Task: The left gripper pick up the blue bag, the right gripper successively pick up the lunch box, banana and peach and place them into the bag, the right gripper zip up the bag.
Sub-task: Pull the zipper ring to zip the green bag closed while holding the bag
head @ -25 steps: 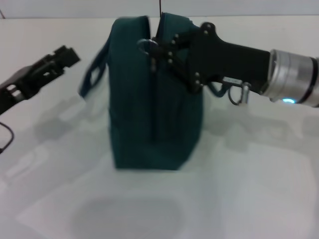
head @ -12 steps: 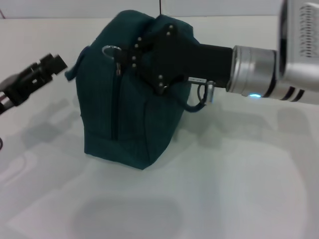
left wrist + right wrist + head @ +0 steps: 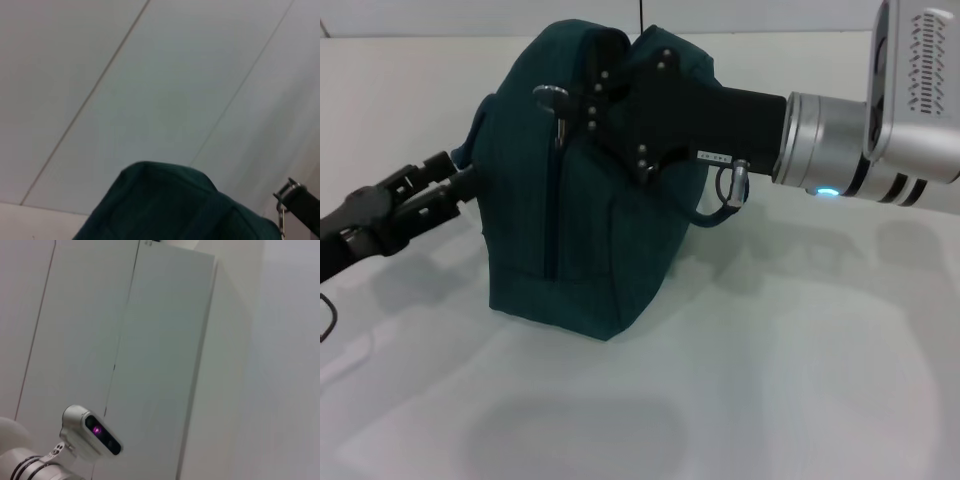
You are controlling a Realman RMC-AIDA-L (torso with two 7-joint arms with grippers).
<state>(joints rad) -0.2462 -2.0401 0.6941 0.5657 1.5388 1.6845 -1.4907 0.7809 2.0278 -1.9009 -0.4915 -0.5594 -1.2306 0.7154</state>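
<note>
The blue bag (image 3: 580, 210) stands upright on the white table with its zip line facing me. Its top (image 3: 165, 200) also fills the lower part of the left wrist view. My right gripper (image 3: 588, 100), black with a white label, reaches in from the right at the bag's top. It is shut at the ring zipper pull (image 3: 552, 97). My left gripper (image 3: 455, 175) comes in low from the left, open, with its fingertips at the bag's left side by a handle. The lunch box, banana and peach are not in sight.
A blue handle loop (image 3: 715, 205) hangs under the right gripper's body. The white table (image 3: 780, 360) spreads out in front of and to the right of the bag. The right wrist view shows only white walls and a camera unit (image 3: 92, 432).
The right gripper first dragged the bag left and turned it, then held still. The left gripper has since moved down and right, up against the bag's left side.
</note>
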